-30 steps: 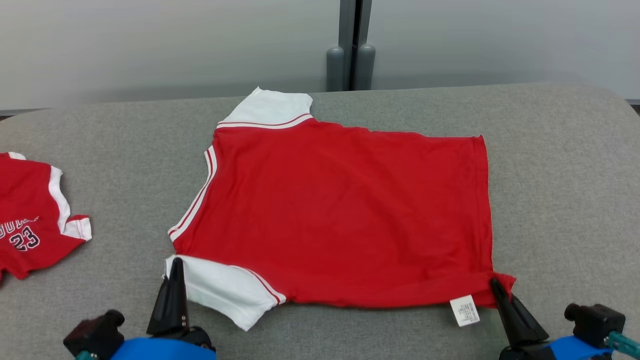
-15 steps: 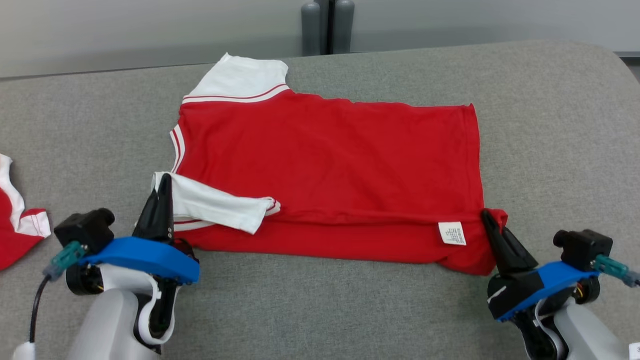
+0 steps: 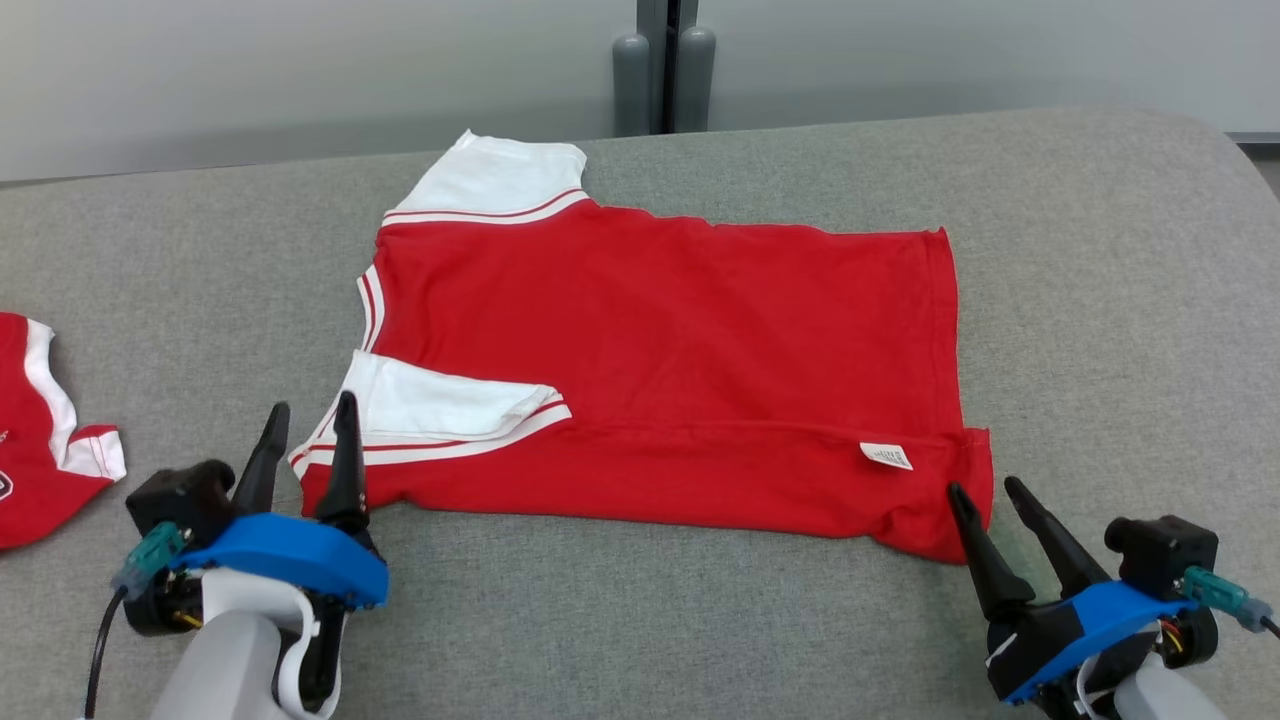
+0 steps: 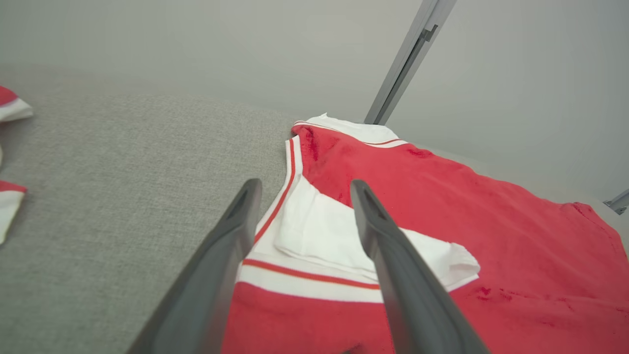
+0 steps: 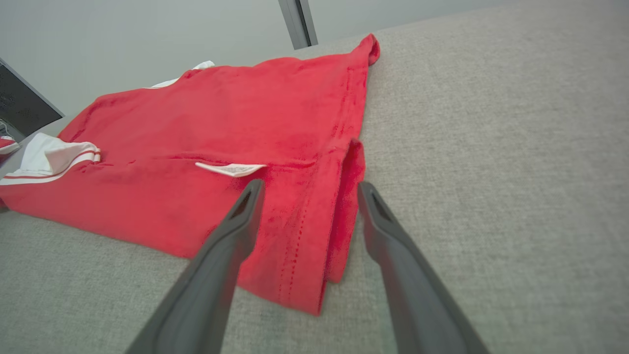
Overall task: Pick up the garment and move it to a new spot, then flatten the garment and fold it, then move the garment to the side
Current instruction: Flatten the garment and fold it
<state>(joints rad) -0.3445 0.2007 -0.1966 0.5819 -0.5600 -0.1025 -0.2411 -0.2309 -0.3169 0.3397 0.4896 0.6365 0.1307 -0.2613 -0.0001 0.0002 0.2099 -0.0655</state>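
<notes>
The red T-shirt point(image 3: 680, 350) lies flat in the middle of the grey bench point(image 3: 1100, 300). Its near edge is folded over, so one white sleeve point(image 3: 440, 405) and a small white tag point(image 3: 885, 455) lie on top. The left gripper point(image 3: 313, 403) is wide open at the shirt's near left corner, holding nothing. The right gripper point(image 3: 983, 487) is wide open too, at the near right corner. Another red shirt point(image 3: 40, 440) lies at the bench's left edge.
</notes>
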